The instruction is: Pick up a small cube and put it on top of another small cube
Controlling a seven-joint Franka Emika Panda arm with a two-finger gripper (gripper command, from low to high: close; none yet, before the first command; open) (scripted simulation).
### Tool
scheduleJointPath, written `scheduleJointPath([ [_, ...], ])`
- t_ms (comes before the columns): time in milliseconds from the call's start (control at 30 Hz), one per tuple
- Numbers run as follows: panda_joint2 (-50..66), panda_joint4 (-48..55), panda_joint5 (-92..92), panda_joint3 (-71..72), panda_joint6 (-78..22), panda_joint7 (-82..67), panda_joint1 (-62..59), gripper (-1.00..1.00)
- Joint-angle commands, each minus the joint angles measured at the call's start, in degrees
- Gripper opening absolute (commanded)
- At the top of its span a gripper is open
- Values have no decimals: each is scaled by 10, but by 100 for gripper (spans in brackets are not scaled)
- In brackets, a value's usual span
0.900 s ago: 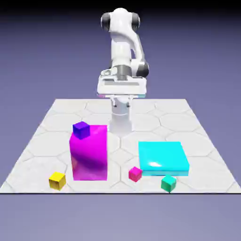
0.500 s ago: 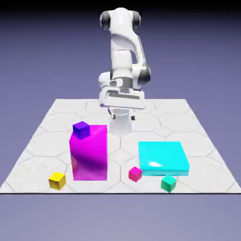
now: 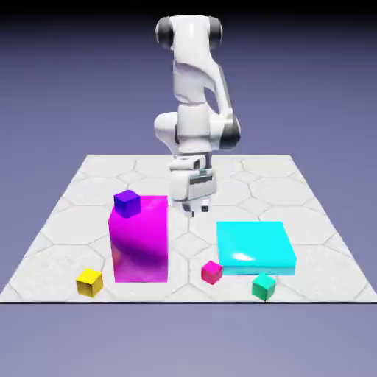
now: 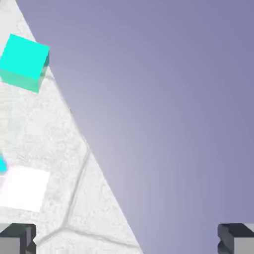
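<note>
The small cube point(image 3: 212, 272), glossy pink-red, lies on the table near the front, just left of the cyan slab's front corner. The other small cube point(image 3: 127, 203), dark purple, sits on the tall magenta block point(image 3: 140, 239). My gripper point(image 3: 196, 212) hangs above the table's middle, behind the pink-red cube and right of the magenta block, touching nothing. In the hand view the two grey fingertips point(image 4: 17, 239) stand far apart at the bottom corners and my gripper point(image 4: 127, 240) is open with nothing between them. Only the pink-red task cube shows in the hand view, washed out to near white at the lower left.
A flat cyan slab point(image 3: 255, 247) lies right of the middle. A small green cube point(image 3: 263, 286) sits by the front edge, seen teal in the hand view point(image 4: 25, 62) beside the table's edge point(image 4: 84, 144). A small yellow cube point(image 3: 90, 282) sits front left.
The hand has come down and forward from high near the base to low over the table's middle, and has turned from broadside to edge-on. No cube has moved.
</note>
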Motion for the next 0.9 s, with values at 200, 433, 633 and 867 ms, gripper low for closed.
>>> scheduleJointPath([
  [200,59,28,17,3,-36,-174,4,0],
  [433,118,55,33,6,-71,-349,7,0],
  [633,168,79,48,9,-102,-498,11,0],
  [867,227,107,64,12,-138,-673,14,0],
])
